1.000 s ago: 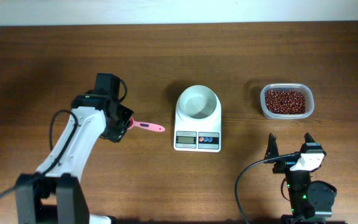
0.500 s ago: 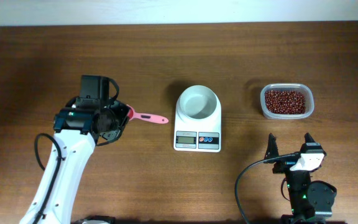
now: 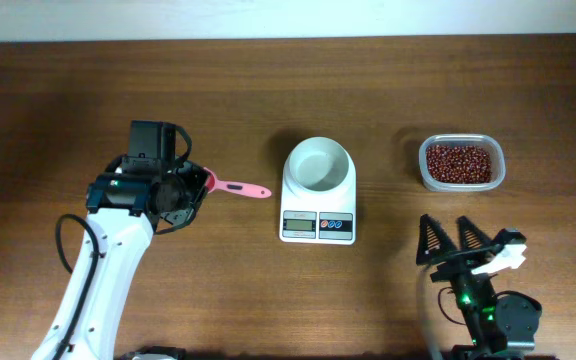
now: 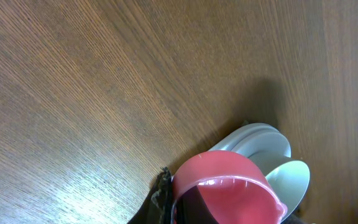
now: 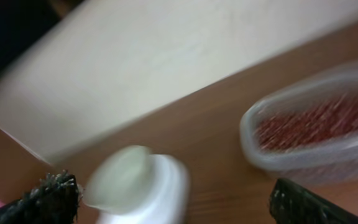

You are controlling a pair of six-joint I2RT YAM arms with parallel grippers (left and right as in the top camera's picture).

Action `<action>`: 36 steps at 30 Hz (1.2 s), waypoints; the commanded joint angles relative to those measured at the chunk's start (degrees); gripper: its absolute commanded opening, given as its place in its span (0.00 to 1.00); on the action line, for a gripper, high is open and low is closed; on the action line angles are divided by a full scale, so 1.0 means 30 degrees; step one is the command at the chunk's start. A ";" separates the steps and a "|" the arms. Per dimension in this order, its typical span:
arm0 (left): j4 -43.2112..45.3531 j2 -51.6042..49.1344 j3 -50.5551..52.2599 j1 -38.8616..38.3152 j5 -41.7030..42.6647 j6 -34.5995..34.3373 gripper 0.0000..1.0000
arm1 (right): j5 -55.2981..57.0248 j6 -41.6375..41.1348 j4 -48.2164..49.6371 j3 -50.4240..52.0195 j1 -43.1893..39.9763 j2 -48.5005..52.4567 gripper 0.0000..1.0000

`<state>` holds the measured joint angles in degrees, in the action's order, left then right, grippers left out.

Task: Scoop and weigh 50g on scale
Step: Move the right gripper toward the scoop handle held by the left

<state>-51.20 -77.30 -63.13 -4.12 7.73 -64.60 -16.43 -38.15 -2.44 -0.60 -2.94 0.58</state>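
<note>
Overhead view, brown wooden table [image 3: 268, 90]. The scale [image 3: 318, 200] sits mid-table, with its round white bowl [image 3: 318, 165] on top, empty, and its grey display [image 3: 299, 225] on the near edge beside small blue and red buttons. To the right, well apart from the scale, stands a clear plastic tub [image 3: 423, 178]. The 50g [image 3: 458, 162] lies inside it as a loose heap of dark red-brown beans, none in the bowl. The left gripper [image 3: 196, 188] is left of the scale with its jaws drawn together on a pink measuring spoon [image 3: 238, 187]. One end is pinched at the fingers and the slim pink length juts out toward the scale, its tip near the scale but not touching it. Left wrist view: the spoon's rounded pink cup [image 4: 225, 186] fills the lower frame close to the lens, with wood grain beyond it. White rounded shapes, apparently the scale [image 4: 253, 140], sit just past the cup. The spoon is held clear of the table. The right gripper [image 3: 448, 245] is at the near right, below the tub, its two dark fingers [image 3: 426, 240] spread wide with nothing between them and touching nothing. Right wrist view is badly blurred: dark fingertips [image 5: 48, 198] at the bottom corners, the white scale [image 5: 142, 186] low and left, the tub [image 5: 253, 149] of beans [image 5: 316, 121] on the right.
</note>
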 commanded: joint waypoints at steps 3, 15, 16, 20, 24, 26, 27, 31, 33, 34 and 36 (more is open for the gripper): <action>0.0029 0.0313 0.0066 -0.0080 0.0175 -0.0597 0.00 | -0.0248 -1.3981 0.0554 0.0095 0.0102 -0.0109 0.99; 0.0051 0.0313 0.0066 -0.0080 0.0525 -0.0605 0.00 | -0.1566 -0.6834 0.2637 -0.1472 0.0102 0.0233 0.99; 0.0036 0.0313 0.0066 -0.0080 0.0707 -0.0605 0.00 | -0.1712 -0.6725 0.2062 -0.1931 0.0102 0.0430 0.99; 0.0036 0.0313 0.0066 -0.0080 0.0874 -0.0605 0.00 | -0.2484 -0.4532 0.0240 -0.4109 0.0102 0.2659 0.99; -0.0029 0.0313 0.0066 -0.0080 0.0867 -0.0597 0.00 | -0.2630 -0.2696 -0.2616 -0.7169 0.0102 0.7162 0.99; -0.0022 0.0313 0.0066 -0.0080 0.0882 -0.0605 0.00 | -0.3621 -0.2055 -0.3424 -0.8590 0.0102 0.9923 0.99; -0.0036 0.0313 0.0066 -0.0080 0.1020 -0.0597 0.00 | -0.4371 -0.2069 -0.3548 -0.8990 0.0102 1.0899 0.99; -0.0262 0.0306 0.0073 -0.0080 0.1056 -0.0597 0.00 | -0.7504 -0.3322 -0.1858 -0.9377 0.0102 1.5183 0.99; -0.0270 0.0306 0.0073 -0.0080 0.1319 -0.0597 0.00 | -0.8786 -0.4809 -0.1537 -0.9377 0.0102 1.6568 0.99; -0.0291 0.0306 0.0073 -0.0080 0.1377 -0.0597 0.00 | -1.0112 -0.4794 -0.0699 -0.9377 0.0102 1.7420 0.99; -0.0568 0.0306 0.0073 -0.0080 0.1370 -0.0590 0.00 | -1.2058 -0.4787 0.0721 -0.9377 0.0124 1.8462 0.99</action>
<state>-52.10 -77.23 -63.09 -4.12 10.98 -65.87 -42.11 -50.89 -4.10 -27.64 -2.94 52.73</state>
